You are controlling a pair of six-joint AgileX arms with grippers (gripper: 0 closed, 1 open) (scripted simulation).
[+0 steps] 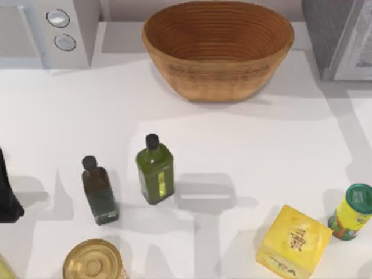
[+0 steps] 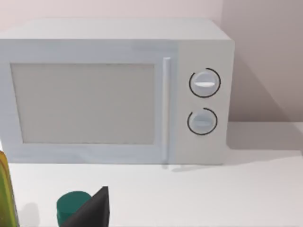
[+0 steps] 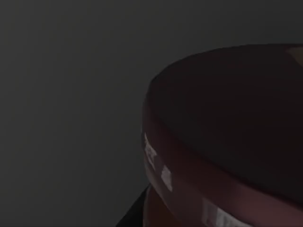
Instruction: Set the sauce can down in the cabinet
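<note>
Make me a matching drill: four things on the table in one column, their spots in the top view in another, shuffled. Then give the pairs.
Things:
1. basket
2. microwave
3. yellow box
4. gold-topped can

Places:
A. far left corner
B. near edge, left of middle
C. far middle
D. near edge, right of middle

Pairs: 1-C, 2-A, 3-D, 4-B

a woven basket [image 1: 218, 49] sat at the back middle of the white worktop [image 1: 279, 151], with a white microwave [image 1: 49, 32] at the back left. two bottles stood near the front left: a dark one [image 1: 99, 192] just beside a green one [image 1: 155, 171]. a gold-topped can [image 1: 93, 260] stood at the front edge. at the right, a yellow box [image 1: 293, 241] lay near a green-lidded yellow can [image 1: 353, 212].
</note>
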